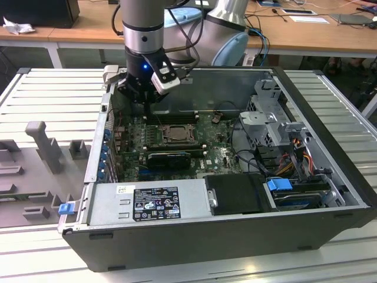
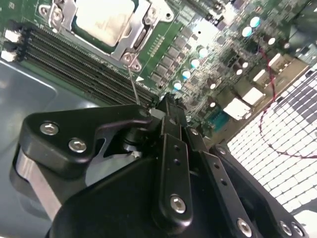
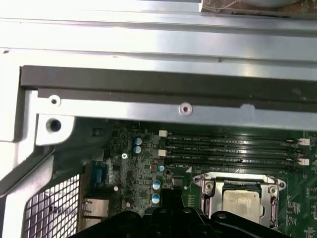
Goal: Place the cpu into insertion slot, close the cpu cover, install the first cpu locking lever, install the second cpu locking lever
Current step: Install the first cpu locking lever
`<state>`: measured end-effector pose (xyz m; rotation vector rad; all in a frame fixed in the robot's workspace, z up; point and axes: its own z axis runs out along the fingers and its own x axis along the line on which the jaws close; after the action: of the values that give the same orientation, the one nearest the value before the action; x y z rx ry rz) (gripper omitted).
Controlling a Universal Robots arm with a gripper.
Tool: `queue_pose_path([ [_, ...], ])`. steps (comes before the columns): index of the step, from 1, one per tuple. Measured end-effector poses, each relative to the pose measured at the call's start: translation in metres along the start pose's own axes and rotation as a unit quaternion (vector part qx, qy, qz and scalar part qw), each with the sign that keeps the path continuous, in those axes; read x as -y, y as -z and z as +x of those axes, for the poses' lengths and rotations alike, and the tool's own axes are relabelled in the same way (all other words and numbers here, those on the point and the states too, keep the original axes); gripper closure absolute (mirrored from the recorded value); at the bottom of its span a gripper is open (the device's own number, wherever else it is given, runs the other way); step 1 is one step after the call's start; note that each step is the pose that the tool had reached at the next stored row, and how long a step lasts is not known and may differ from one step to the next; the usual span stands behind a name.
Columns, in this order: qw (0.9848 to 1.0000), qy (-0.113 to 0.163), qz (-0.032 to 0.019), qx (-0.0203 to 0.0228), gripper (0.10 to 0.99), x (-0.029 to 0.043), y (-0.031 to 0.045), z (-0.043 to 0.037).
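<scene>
1. Silvery-beige cpu [image 2: 104,20] lying flat in the insertion slot [image 1: 154,134] amid the green motherboard, with the metal cpu cover [image 3: 204,184] framing its edges.
2. Seen whole from the exterior view: open computer case [image 1: 330,118] lying on a ribbed grey desk [image 1: 53,94], arm reaching down inside, pincer [image 1: 146,106] low over the board's far corner towards the exterior view's left, just beyond the socket.
3. Clear in the second wrist view and faint from outside: thin metal lever rod [image 2: 133,84] rising from the socket's corner to end right beside the pincer's tip [image 2: 168,104]. Touching or not, cannot tell; pincer together.
4. Added by the first wrist view: black upper rim of the case [image 3: 148,84] and bright metal wall close behind the long black memory slots [image 3: 233,148], which lie between wall and socket.
5. Tight on that side, with a perforated grille [image 3: 49,208] at the corner; roomier across the board towards the drive bays on the exterior view's right.
</scene>
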<state>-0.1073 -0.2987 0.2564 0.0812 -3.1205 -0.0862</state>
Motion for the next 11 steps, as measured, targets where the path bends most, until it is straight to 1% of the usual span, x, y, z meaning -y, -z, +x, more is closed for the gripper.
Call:
queue_pose_path([
  [3, 1.0000, 0.000, -0.0001, 0.0000, 0.980, -0.0050, -0.0003, -0.0006],
  [5, 1.0000, 0.000, -0.0001, -0.0001, 0.980, -0.0051, -0.0002, -0.0058],
  [6, 1.0000, 0.000, -0.0001, -0.0001, 0.980, -0.0049, -0.0001, -0.0115],
  [7, 1.0000, 0.000, -0.0001, -0.0004, 0.980, -0.0044, 0.0000, -0.0202],
  [11, 1.0000, 0.000, -0.0001, -0.0021, 0.980, -0.0034, 0.0003, -0.0408],
])
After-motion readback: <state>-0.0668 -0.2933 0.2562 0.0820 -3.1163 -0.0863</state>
